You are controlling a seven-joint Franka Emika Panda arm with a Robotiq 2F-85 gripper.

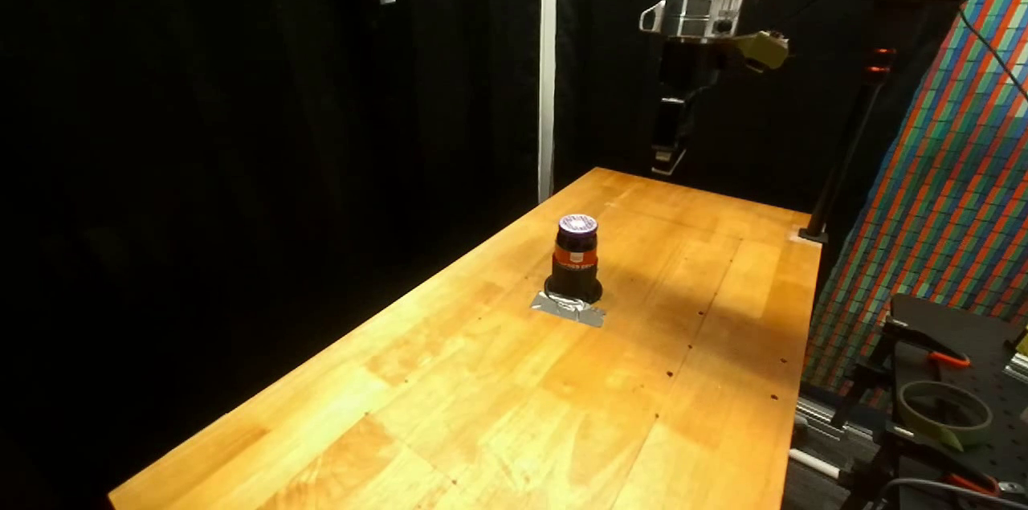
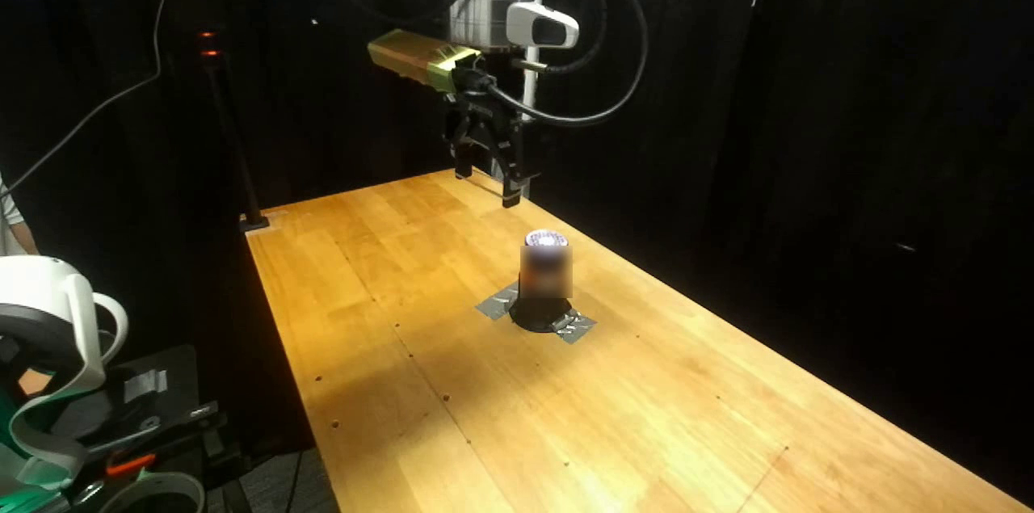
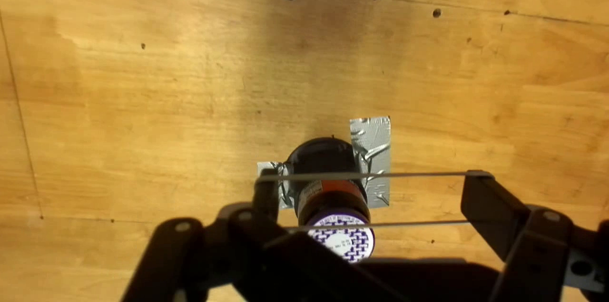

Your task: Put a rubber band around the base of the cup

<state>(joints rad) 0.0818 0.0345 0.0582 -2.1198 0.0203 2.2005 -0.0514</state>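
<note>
The cup (image 1: 575,259), dark with an orange band and a white-and-purple top, stands upright in a black flanged base (image 1: 573,285) on the wooden table. It also shows in an exterior view (image 2: 547,239), where its middle is blurred, and in the wrist view (image 3: 335,203). My gripper (image 1: 668,163) is above the table, higher than the cup and apart from it; it also shows in an exterior view (image 2: 487,188). In the wrist view the gripper (image 3: 373,174) is open, with a pale rubber band (image 3: 418,174) stretched in two strands around its fingertips. The strands cross in front of the cup, left of the jaws' middle.
Silver tape (image 3: 373,138) holds the black base to the table (image 1: 498,414). A dark post (image 1: 843,140) with a camera stands at a table corner, also seen in an exterior view (image 2: 234,141). Black curtains hang behind. A cart with a tape roll (image 1: 976,434) stands beside the table.
</note>
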